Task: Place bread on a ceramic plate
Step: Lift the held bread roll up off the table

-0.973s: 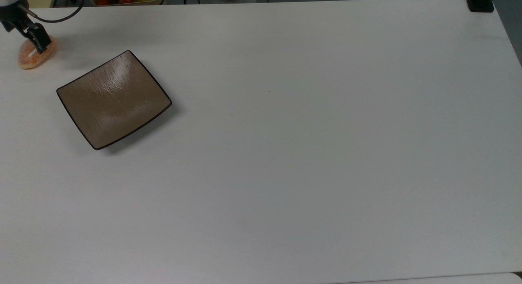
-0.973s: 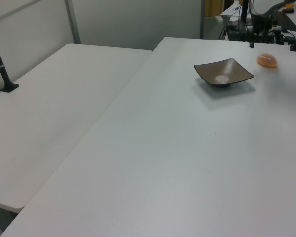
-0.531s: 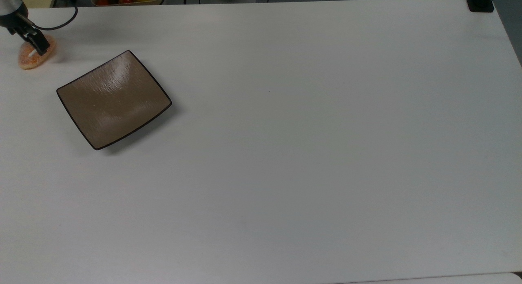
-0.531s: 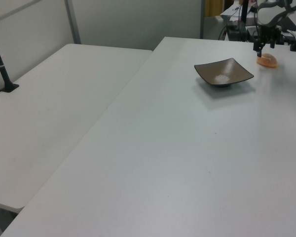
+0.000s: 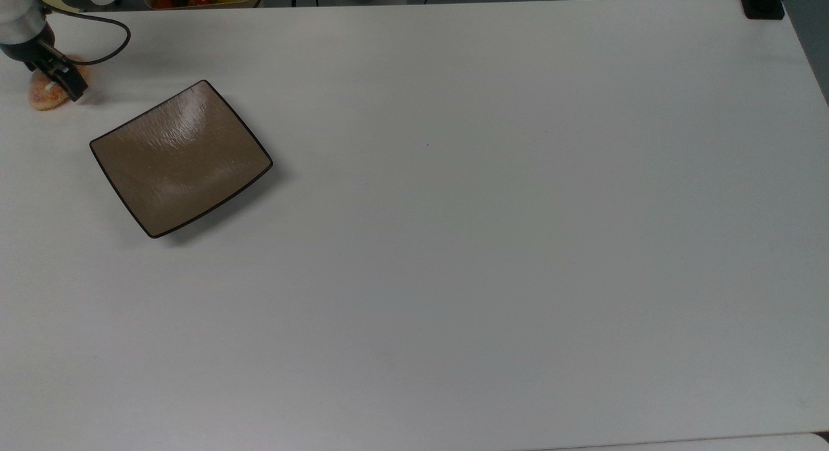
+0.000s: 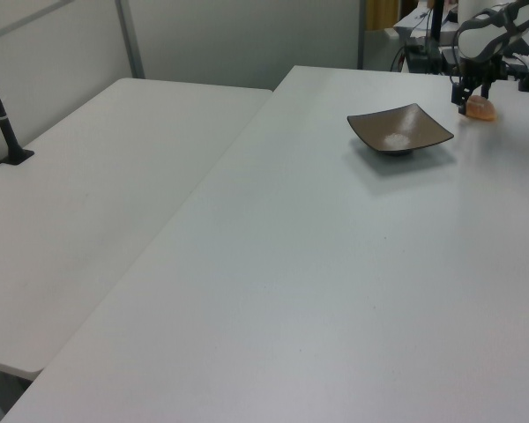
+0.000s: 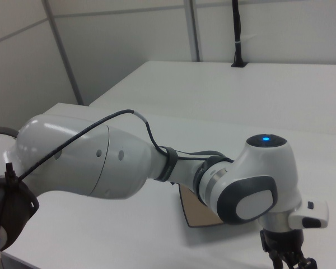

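We see the gripper (image 5: 61, 81) at the far left corner of the white desk (image 5: 492, 231) in the top view, down over the bread (image 5: 44, 96). The bread is a small orange-brown bun lying on the desk, apart from the plate (image 5: 181, 158), which sits near it toward the top view's lower right. The plate is square, glossy brown, dark-rimmed and bare.

In the left view the gripper (image 6: 473, 91) stands upright at the bun (image 6: 483, 108), with the plate (image 6: 400, 131) a little to the left view's left. The fingers are wide open, their tips standing out against the bun, but we cannot tell whether they already press the bread.

We judge that the step in hand is the grasp. To do it well, we would centre the fingers across the bun's short width, low enough to catch its sides, and close gently, since bread likely yields and may crumble. We would then lift clear of the plate's raised rim before carrying the bun over.

In the right view the arm (image 7: 129, 162) crosses the foreground, with a corner of the plate (image 7: 193, 213) visible beneath it.
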Available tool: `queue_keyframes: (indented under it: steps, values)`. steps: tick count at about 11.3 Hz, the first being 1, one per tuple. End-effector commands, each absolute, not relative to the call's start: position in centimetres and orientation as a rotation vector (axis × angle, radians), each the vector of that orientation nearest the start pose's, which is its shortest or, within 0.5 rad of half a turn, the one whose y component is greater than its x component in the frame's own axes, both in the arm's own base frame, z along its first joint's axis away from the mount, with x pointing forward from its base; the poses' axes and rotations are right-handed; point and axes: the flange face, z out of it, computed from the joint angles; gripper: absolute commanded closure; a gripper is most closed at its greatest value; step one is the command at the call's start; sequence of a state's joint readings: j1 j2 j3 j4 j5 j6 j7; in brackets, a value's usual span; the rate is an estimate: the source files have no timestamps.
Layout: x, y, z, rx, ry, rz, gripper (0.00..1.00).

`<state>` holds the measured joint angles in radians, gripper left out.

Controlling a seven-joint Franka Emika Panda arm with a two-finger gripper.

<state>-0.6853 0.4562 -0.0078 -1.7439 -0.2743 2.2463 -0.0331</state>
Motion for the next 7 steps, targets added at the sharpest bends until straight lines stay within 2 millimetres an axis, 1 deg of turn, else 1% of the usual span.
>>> queue_keyframes:
  steps: [1,2,3,4,5,6,7]
  values:
    - [50.3,-43.4,32.1,-3.306,0.719,0.057,0.58]
    - [49.9,-43.9,32.2,-3.306,0.71,0.063,0.69]
    - [49.9,-43.9,32.2,-3.306,0.71,0.064,0.77]
    - [49.8,-44.0,32.4,-3.307,0.711,0.06,0.8]
    - [49.8,-44.0,32.4,-3.308,0.709,0.06,0.8]
    - [49.9,-44.0,33.0,-3.307,0.708,0.046,0.8]
    - [49.9,-44.1,33.9,-3.308,0.72,0.026,0.8]
